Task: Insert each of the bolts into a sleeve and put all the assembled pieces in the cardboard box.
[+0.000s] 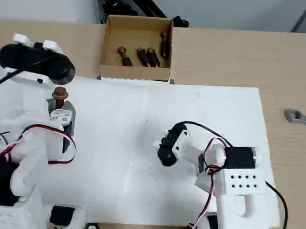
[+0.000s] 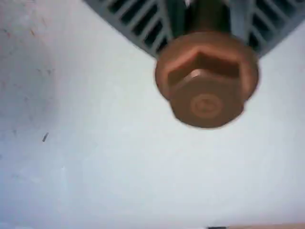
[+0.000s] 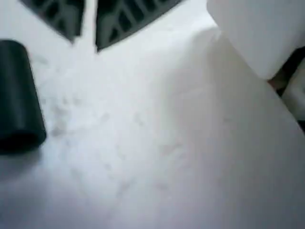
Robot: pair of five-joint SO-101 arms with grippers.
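A copper bolt (image 1: 59, 94) with a hex head (image 2: 206, 81) stands out of my left gripper (image 1: 60, 108), which is shut on its shank (image 2: 202, 12) above the white mat's left side. A black sleeve (image 1: 166, 156) lies on the mat near the middle. In the right wrist view this sleeve (image 3: 16, 95) sits just beside my right gripper (image 3: 90, 21), outside its grey ribbed fingers (image 3: 128, 19), which stand almost together with nothing between them. The cardboard box (image 1: 108, 44) at the back holds several assembled pieces (image 1: 146, 57).
The white mat (image 1: 143, 108) covers most of the wooden table. A metal wrench (image 1: 298, 117) lies on the bare wood at the far right. Cables loop around both arm bases at the front.
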